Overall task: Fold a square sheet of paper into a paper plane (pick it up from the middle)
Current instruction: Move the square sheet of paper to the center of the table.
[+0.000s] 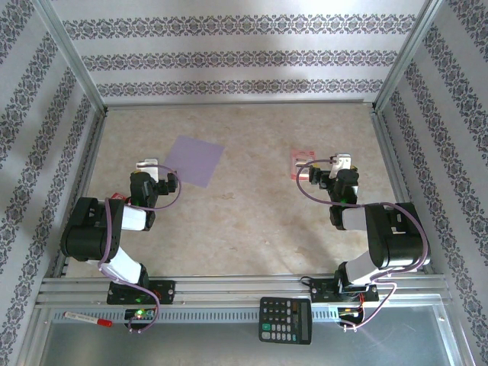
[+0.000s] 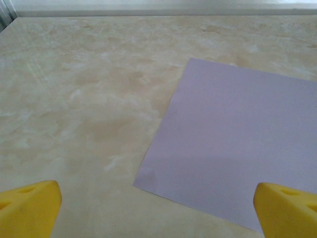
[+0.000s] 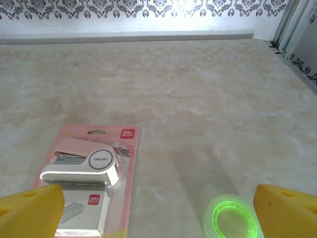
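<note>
Lying flat just ahead of the left gripper (image 2: 158,213), slightly to its right, ungripped: the square sheet of paper (image 2: 233,144). Left gripper spread wide, empty. Right gripper (image 3: 158,213) well off to the right, likewise spread, empty.

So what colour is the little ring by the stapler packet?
Bright green. The ring shows best in the right wrist view.

Both arms crouched low, elbows bent; the left gripper (image 1: 156,174) and right gripper (image 1: 326,173) pointed far, jaws spread wide.
</note>
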Controlling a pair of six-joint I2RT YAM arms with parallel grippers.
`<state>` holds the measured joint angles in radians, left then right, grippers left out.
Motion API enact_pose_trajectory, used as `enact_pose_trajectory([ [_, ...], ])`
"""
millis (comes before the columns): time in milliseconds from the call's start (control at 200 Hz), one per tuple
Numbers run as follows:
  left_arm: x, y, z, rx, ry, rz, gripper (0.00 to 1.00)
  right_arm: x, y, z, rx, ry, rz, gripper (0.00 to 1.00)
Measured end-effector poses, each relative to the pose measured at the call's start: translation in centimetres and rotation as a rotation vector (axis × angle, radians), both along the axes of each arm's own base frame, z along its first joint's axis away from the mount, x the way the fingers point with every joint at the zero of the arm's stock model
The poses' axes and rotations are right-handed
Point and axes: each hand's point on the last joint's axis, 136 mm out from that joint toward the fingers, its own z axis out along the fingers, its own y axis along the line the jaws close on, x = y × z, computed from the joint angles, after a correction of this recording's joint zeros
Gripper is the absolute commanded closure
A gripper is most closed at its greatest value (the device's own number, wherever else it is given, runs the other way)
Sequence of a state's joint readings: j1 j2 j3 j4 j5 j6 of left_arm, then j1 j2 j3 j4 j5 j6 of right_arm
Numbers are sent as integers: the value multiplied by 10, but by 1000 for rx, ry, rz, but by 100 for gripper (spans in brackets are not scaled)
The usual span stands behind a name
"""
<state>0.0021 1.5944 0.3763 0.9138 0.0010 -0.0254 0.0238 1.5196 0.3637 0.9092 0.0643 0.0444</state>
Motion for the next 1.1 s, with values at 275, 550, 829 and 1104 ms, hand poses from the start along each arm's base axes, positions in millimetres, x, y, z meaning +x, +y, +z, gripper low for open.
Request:
enact_pose_trajectory([
  [275, 0, 0, 0, 0, 0, 0, 0, 0, 0, 0, 0, 0, 0, 2],
  [550, 0, 1, 0, 2, 0, 5, 0, 0, 0, 0, -1, 0, -1, 2],
  [829, -2, 15, 72, -31, -92, 108, 0, -22, -16, 76, 24, -100, -143, 2],
  [1104, 8, -18, 137, -344, -66, 25, 0, -57, -10, 118, 313, -121, -134, 2],
])
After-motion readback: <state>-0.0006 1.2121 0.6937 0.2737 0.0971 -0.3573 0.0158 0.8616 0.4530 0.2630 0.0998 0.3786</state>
